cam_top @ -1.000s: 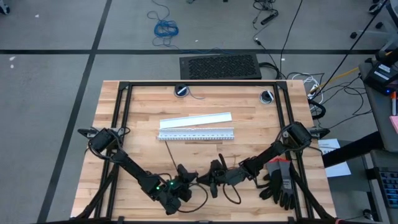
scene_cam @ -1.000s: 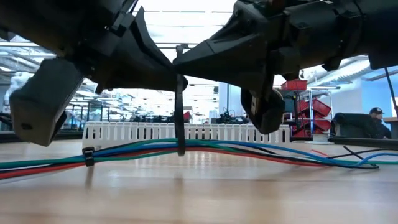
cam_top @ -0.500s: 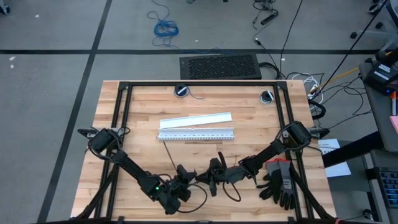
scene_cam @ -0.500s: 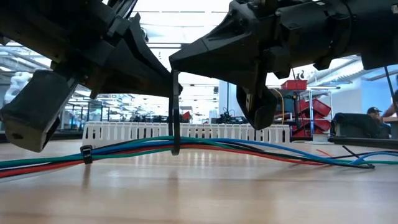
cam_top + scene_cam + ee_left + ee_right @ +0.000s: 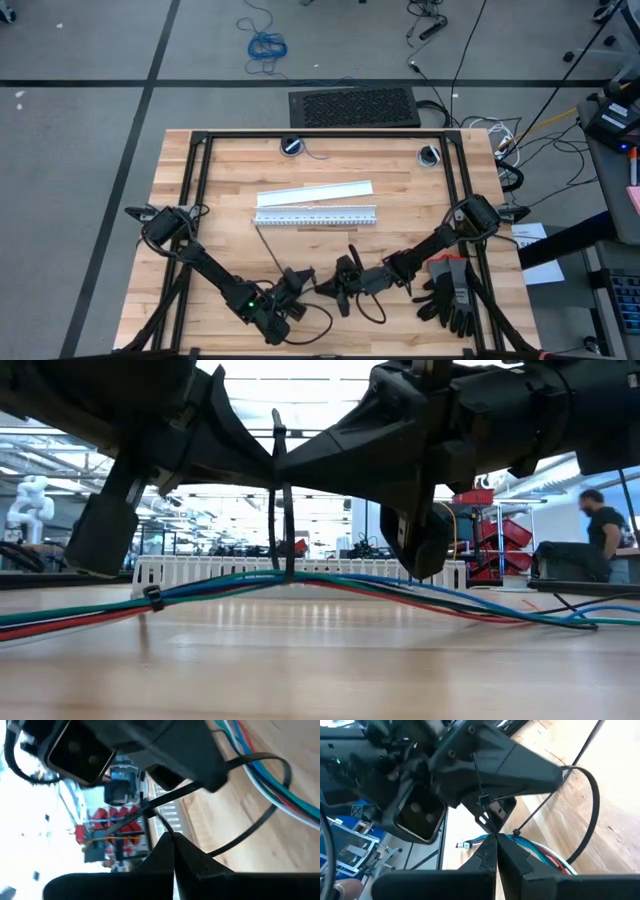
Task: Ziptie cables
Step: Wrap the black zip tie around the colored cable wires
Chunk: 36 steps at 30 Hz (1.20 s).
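Cables [image 5: 330, 585] are stretched along the worktop [image 5: 400, 205] near its front edge, with a ziptie [image 5: 281, 500] looped around them and rising upright. Its strip is pinched above the bundle by the left end effector [image 5: 262, 465] and the right end effector [image 5: 300, 465], both closed on it, tips nearly touching. Another ziptie [image 5: 153, 598] is already fastened farther along.

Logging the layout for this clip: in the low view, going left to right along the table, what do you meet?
The small ziptie already cinched on the cables → the looped ziptie standing up from the wire bundle, held between the two hands → a person in the room behind, at far right.
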### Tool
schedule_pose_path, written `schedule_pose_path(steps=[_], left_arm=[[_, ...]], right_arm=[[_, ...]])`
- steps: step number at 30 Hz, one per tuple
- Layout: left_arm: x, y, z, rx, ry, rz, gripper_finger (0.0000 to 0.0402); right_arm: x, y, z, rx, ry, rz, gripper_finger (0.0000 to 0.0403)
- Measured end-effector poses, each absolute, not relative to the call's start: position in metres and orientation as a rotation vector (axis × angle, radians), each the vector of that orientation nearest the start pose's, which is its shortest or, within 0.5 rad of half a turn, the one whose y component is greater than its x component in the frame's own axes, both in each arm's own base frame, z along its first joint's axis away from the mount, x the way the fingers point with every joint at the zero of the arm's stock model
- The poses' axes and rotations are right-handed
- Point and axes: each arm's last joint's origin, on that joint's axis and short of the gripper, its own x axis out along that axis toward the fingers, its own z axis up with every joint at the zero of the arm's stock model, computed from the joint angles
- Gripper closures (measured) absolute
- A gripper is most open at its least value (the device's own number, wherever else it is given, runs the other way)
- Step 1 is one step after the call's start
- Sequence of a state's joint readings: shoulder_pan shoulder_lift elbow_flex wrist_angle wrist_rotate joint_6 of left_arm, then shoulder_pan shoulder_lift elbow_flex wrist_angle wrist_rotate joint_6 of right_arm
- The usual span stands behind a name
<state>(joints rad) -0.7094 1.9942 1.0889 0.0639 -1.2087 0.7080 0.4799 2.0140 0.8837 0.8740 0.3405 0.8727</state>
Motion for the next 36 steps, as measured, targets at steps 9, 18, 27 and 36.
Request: schedule_pose_path(steps=[9, 18, 27, 36], left_arm=[[0.305, -0.225, 0.132, 1.617, 0.721, 0.277, 0.0402], [0.305, -0.225, 0.124, 1.850, 0.799, 0.265, 0.0401], [0.311, -0.230, 0.090, 1.941, 0.860, 0.273, 0.0401], [0.315, -0.234, 0.101, 1.856, 0.811, 0.297, 0.0401]], right_arm=[[0.348, 0.165, 0.125, 0.763, 0.253, 0.049, 0.0403], [0.354, 0.153, 0.126, 0.773, 0.243, 0.057, 0.0403], [0.355, 0.149, 0.127, 0.768, 0.235, 0.068, 0.0403], [0.354, 0.149, 0.121, 0.759, 0.288, 0.026, 0.0403]])
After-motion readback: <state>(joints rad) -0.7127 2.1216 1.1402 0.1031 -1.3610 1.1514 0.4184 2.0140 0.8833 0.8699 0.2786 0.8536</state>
